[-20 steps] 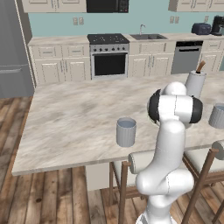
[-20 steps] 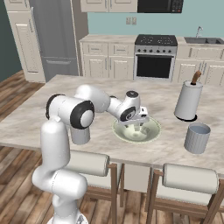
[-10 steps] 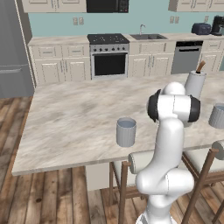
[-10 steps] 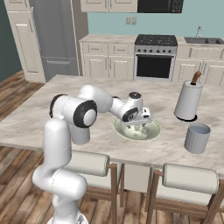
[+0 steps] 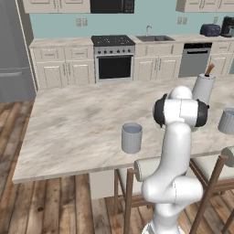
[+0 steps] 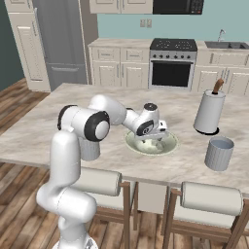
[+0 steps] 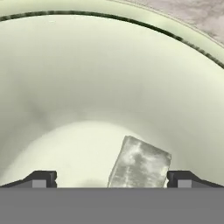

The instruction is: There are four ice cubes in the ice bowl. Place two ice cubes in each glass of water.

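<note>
Pale grey and cloudy, one ice cube (image 7: 139,163) is lying flat on the bottom of the ice bowl (image 7: 109,83). In the hand view its long side is running from the bottom edge up and a little to the right, so it is leaning that way across the picture. The bowl's green-white wall is curving up all around it.

The bowl (image 6: 168,146) is sitting on a big marble counter (image 6: 44,121) in the middle of a kitchen. One glass of water (image 6: 219,153) is standing to the right of the bowl, and a tall white holder (image 6: 209,112) is standing behind that glass. The other glass (image 5: 131,138) is standing near the front edge of the counter. A black stove (image 5: 113,59), pale cupboards and a wood floor are filling the room behind.

The gripper (image 7: 111,179) is reaching down into the bowl with its fingers (image 7: 41,179) spread wide apart. The ice cube is lying between the two tips, closer to the right one. I cannot tell if it is touching either tip.
</note>
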### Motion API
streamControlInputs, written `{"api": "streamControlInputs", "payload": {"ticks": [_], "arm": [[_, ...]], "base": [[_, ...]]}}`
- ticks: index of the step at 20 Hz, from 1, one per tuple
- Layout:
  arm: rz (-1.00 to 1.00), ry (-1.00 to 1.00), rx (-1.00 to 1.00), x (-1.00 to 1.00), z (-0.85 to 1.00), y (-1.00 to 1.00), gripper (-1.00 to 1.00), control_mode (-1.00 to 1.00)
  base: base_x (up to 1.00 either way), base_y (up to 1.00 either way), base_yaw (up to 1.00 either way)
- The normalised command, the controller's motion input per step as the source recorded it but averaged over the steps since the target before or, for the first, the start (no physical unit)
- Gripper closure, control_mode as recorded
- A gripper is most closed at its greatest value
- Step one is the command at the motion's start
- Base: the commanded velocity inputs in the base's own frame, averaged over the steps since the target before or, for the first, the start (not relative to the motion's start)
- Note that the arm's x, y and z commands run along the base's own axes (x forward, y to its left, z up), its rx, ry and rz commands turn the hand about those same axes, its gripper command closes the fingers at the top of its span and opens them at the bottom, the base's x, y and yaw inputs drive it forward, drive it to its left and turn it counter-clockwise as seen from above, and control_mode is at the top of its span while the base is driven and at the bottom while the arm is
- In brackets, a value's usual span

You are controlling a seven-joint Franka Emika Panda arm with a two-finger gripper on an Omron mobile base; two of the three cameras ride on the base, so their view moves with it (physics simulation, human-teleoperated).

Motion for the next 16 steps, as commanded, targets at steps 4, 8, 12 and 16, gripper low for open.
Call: {"api": "streamControlInputs", "payload": {"ticks": [4,8,12,16], "arm": [[0.0,0.0,0.0,0.0,-0.02,0.0,-1.0,-1.0],[0.0,0.0,0.0,0.0,-0.02,-0.03,-1.0,-1.0],[0.0,0.0,0.0,0.0,-0.02,-0.06,-1.0,-1.0],[0.0,0.0,0.0,0.0,-0.02,-0.07,-1.0,-1.0]], "base": [[0.0,0.0,0.0],[0.0,0.0,0.0],[0.0,0.0,0.0],[0.0,0.0,0.0]]}}
